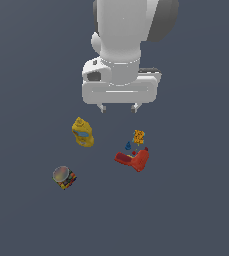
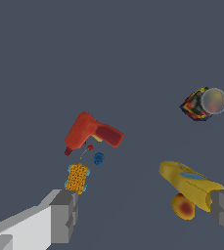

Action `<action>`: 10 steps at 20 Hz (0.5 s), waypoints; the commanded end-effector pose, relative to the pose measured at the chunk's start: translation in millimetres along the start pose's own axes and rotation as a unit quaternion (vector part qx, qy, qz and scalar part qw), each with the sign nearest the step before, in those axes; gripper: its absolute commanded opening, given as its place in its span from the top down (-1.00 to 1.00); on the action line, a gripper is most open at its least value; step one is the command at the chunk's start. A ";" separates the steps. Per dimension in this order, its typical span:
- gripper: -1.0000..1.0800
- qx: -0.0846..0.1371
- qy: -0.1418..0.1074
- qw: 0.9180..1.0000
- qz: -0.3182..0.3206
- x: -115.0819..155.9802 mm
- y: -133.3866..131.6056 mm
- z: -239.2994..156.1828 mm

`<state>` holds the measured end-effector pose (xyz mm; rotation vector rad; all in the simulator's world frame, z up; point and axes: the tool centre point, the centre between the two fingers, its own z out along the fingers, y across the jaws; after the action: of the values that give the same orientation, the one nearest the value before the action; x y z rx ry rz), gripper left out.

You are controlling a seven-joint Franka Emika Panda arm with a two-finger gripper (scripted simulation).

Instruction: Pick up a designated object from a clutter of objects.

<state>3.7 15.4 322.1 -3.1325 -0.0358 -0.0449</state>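
A: In the exterior view, where's the can (image 1: 64, 177)?

B: Lying apart from the yellow bottle (image 1: 82, 132). The gripper (image 1: 118, 107) hangs spread, empty.

A: And the wrist view?

B: The can (image 2: 203, 103) looks rigid, light, probably slippery; grip its curved sides.

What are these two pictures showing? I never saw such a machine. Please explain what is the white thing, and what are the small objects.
These are simulator renders of one robot arm. The exterior view looks at the scene from off the arm: the white body is the arm, ending in its tool, which has two short fingers, open and holding nothing. The wrist view comes from a camera on the wrist, so the grey fingers show at its edge. On the dark surface lie a can with a silvery lid, a yellow bottle, a red drill, and tiny orange and blue pieces. The arm should pick up the can.
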 end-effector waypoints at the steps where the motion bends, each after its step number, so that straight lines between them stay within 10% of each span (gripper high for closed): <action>1: -0.92 0.000 0.000 1.000 0.000 0.0 0.0 0.0; 10: -0.92 0.009 0.004 0.999 0.037 7.6 17.1 -1.3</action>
<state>10.7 0.2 323.2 -3.1150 0.0658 -0.0542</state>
